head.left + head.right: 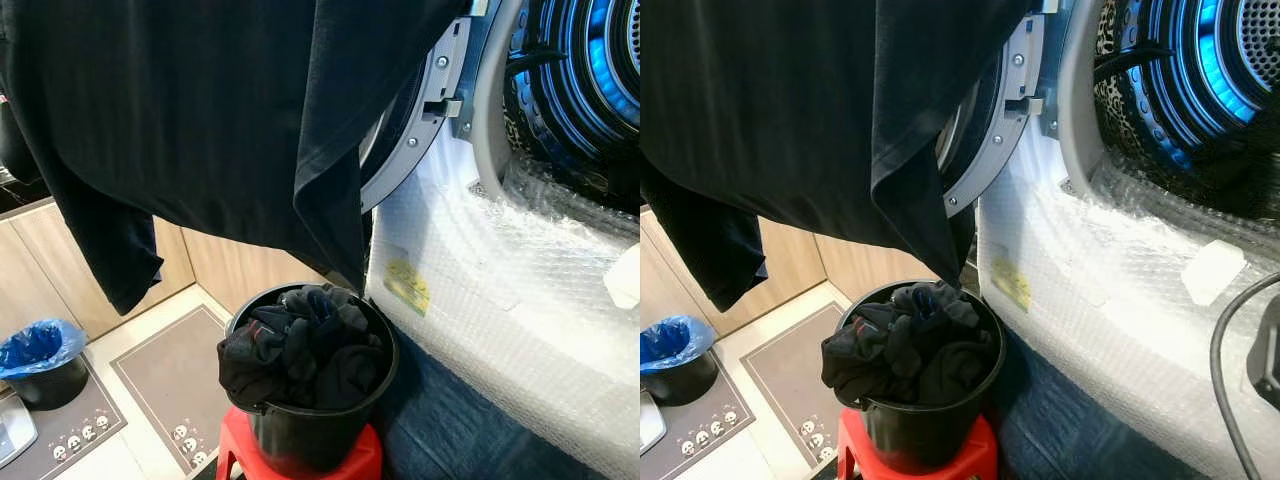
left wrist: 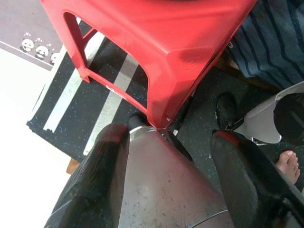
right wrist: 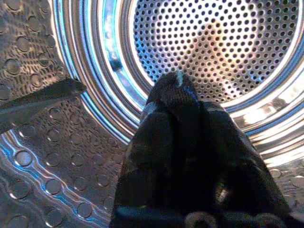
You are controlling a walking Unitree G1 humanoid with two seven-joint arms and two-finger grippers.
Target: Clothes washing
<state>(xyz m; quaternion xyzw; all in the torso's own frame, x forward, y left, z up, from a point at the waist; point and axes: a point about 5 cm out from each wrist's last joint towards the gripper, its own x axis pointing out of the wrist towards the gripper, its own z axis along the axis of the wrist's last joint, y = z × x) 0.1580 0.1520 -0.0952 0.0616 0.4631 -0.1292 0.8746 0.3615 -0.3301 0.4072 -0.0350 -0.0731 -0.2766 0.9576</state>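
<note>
Blue-lined bin on the floor far left, on a grey mat with small panda prints; second grey mat just beside it. Wood cabinets behind. Big black shirt hangs across the top of the head views, sleeve dangling left, hem drooping to just above the bucket; its upper end runs out of frame toward the washer opening. Black bucket sits on a red stool, packed with dark clothes heaped over the rim. Left gripper down low beside the stool, fingers spread wide, nothing between them, pointed at the dark floor and the stool's leg; a person's bare toes at the edge of that view. Open washer door right of the shirt, washer front wrapped in bubble wrap, yellow sticker on it. Drum at far right, lit blue. Right gripper inside the drum, fingers closed tight around a bunch of black cloth, perforated back wall ahead. A dark striped cloth lies on the floor below the washer.
</note>
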